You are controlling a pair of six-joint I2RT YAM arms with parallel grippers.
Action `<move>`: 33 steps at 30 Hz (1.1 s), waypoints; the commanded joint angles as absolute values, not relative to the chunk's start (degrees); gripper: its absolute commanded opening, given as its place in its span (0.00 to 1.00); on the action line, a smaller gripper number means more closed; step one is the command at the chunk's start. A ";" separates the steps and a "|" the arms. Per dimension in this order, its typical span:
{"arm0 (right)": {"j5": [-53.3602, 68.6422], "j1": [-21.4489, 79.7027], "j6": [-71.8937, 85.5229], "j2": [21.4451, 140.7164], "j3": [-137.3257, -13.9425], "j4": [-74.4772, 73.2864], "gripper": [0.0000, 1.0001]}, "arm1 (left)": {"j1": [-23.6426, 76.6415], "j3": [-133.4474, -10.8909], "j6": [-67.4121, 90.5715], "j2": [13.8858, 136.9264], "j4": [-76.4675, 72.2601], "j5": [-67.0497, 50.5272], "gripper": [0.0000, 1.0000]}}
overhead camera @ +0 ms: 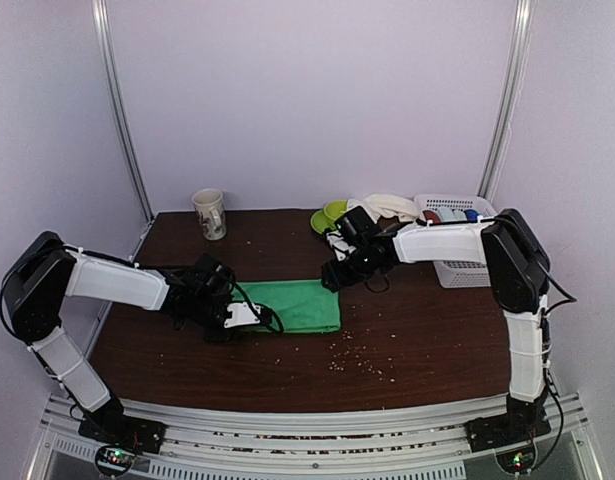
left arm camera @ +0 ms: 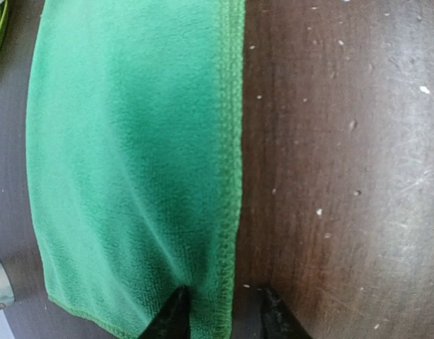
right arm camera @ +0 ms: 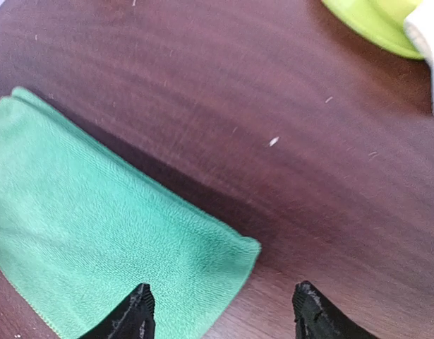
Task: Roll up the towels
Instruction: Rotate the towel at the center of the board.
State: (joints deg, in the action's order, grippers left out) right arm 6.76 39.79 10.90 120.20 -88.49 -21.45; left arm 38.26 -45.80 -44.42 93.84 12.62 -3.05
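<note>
Green towel point(overhead camera: 303, 305) flat, left claw point(left arm camera: 224, 316) seemingly parted; right claw point(right arm camera: 224, 314) wide

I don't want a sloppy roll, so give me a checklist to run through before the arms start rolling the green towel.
1. Green towel folded flat on the table: ok.
2. Left gripper at the towel's end, jaws apart astride its hemmed edge: ok.
3. Right gripper over the far corner, jaws wide apart, holding nothing: ok.
4. Towel pinched for rolling: not ok, neither end is gripped.
5. White towel laid out: not ok, bunched by the basket.
6. Crumbs under the green towel: cannot tell.
</note>
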 commanded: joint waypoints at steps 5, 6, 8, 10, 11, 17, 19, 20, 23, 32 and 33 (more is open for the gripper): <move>-3.20 39.86 7.98 118.49 -94.47 -25.70 0.69 | 33.88 -45.84 -45.23 97.56 10.00 5.76 0.37; -4.29 39.90 8.00 119.08 -95.07 -25.57 0.70 | 33.02 -46.17 -45.58 98.04 9.56 6.12 0.38; -6.53 40.03 7.96 120.58 -96.77 -25.64 0.70 | 31.71 -46.24 -46.71 98.97 7.82 7.32 0.39; -8.73 40.00 7.91 122.57 -98.88 -26.09 0.71 | 30.67 -46.58 -47.27 99.75 6.81 8.05 0.41; -9.67 40.01 7.79 123.79 -100.01 -26.48 0.71 | 30.24 -46.80 -47.49 99.72 6.73 7.85 0.42; -11.19 40.47 6.78 131.01 -105.78 -29.71 0.70 | 29.35 -43.85 -50.11 95.85 4.02 6.55 0.55; -11.13 40.60 6.77 131.47 -105.34 -29.75 0.71 | 28.47 -43.51 -50.52 95.48 3.17 7.88 0.57; -11.09 40.68 6.72 131.44 -104.72 -29.67 0.70 | 27.77 -43.46 -50.59 95.16 2.82 8.14 0.60; -10.66 41.10 6.15 130.65 -102.01 -29.29 0.70 | 25.92 -43.25 -50.34 93.50 2.79 7.49 0.69; -5.53 45.06 1.73 126.59 -94.16 -29.91 0.69 | 24.69 -42.21 -45.56 92.69 -2.65 14.09 0.97; -5.20 45.74 1.53 125.97 -93.16 -30.23 0.69 | 24.55 -42.54 -44.86 92.94 -3.74 15.69 0.97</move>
State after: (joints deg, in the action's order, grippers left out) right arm -8.38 43.00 4.40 129.16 -97.23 -27.38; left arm 25.06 -42.74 -48.14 92.16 0.54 9.58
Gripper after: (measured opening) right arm 0.694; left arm 0.964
